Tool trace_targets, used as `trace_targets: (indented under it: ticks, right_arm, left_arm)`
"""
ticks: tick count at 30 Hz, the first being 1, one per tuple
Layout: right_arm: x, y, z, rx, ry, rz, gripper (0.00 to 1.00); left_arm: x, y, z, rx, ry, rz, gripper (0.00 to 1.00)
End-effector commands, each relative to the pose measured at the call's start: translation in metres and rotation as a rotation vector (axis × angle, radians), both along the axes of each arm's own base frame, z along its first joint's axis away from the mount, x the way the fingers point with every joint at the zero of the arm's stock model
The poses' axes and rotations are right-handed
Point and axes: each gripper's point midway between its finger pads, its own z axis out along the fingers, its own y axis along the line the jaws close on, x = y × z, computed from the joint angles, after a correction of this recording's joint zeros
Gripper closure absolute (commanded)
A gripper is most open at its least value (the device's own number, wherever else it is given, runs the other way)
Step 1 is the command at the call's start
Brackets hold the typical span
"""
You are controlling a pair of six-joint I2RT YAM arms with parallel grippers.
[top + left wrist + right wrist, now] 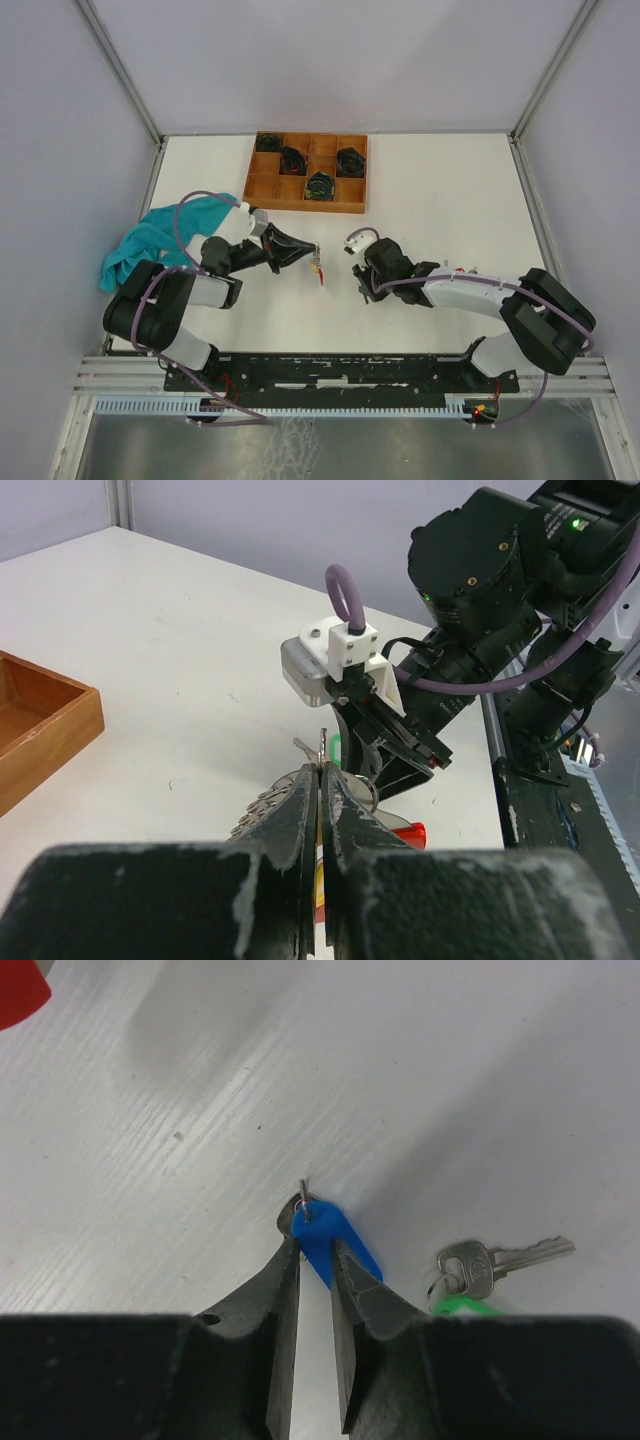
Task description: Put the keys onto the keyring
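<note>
Two robot arms face each other over a white table (450, 190), on the near side of a wooden tray (300, 209) that holds black coiled bundles (320, 185). The left end effector (321, 770) is clenched tight on the metal ring of a bunch of keys (318, 870), with a sliver of metal (322, 744) poking up past its fingertips and a red tag (408, 832) hanging just beyond them. This cluster is held above the table, nearer the arms than the tray. The right end effector (313, 1240), also on the near side of the tray and right of the left one, is lowered to the table with its jaws slightly parted astride a blue tag (345, 1250). They are not yet pinching the tag. Just to its side a silver key (485, 1263) lies flat on the table, joined to a green tag (462, 1306). A teal cloth (150, 245) is bunched to the left of the tray.
</note>
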Motion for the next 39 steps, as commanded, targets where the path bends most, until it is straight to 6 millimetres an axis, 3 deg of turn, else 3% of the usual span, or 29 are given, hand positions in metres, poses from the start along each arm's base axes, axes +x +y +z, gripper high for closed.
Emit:
trace_targets:
  ticks: [1, 7, 18, 28, 39]
  right_arm:
    - [0.032, 0.015, 0.028, 0.15, -0.179, -0.093, 0.75]
    - [0.024, 0.016, 0.015, 0.17, -0.141, -0.091, 0.75]
    - [0.023, 0.016, 0.013, 0.165, -0.137, -0.071, 0.76]
    - [0.023, 0.021, 0.008, 0.148, -0.124, -0.041, 0.85]
    - [0.024, 0.028, 0.01, 0.143, -0.122, 0.008, 0.83]
  left_arm:
    - [0.0, 0.001, 0.02, -0.042, -0.089, -0.007, 0.97]
    - [0.0, 0.0, 0.02, -0.043, -0.086, -0.01, 0.97]
    - [-0.002, 0.0, 0.02, -0.045, -0.088, -0.015, 0.97]
    - [-0.001, 0.0, 0.02, -0.044, -0.086, -0.017, 0.97]
    - [-0.002, 0.0, 0.02, -0.044, -0.087, -0.018, 0.97]
